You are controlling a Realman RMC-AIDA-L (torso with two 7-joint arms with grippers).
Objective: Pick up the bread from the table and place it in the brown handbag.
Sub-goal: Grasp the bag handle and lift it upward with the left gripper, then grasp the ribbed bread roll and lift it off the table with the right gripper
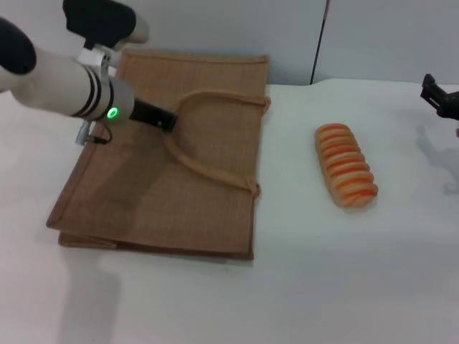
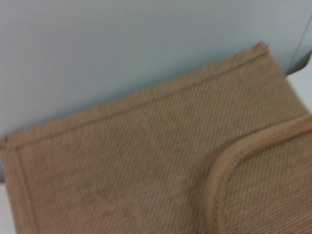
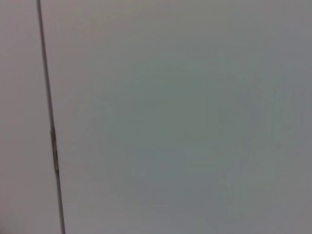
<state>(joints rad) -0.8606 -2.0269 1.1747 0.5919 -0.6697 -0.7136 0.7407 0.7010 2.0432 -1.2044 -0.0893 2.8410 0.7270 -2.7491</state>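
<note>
Left hand (image 1: 161, 118) reaching over the brown handbag (image 1: 143, 193), dark tip sitting at the arched loop handle (image 1: 204, 161) near the bag's far edge; whether open or closed, not possible to tell, nor whether gripping anything. Showing a green light on the wrist (image 1: 112, 112) just behind it. Lying flat under that arm toward the desk's (image 1: 323, 287) left side: tan-brown woven jute, darker trim along the edges, handle arching across the top face; close weave and a trim band (image 2: 229, 161) filling the left wrist view. Resting well apart from the bag, toward the desk's right side: the bread (image 1: 346, 165), a small oblong loaf, pale tan with orange-brown crosswise ridges, untouched. Right hand (image 1: 441, 97) hanging at the desk's far right edge, only a dark part showing, whether open or closed impossible to tell.
</note>
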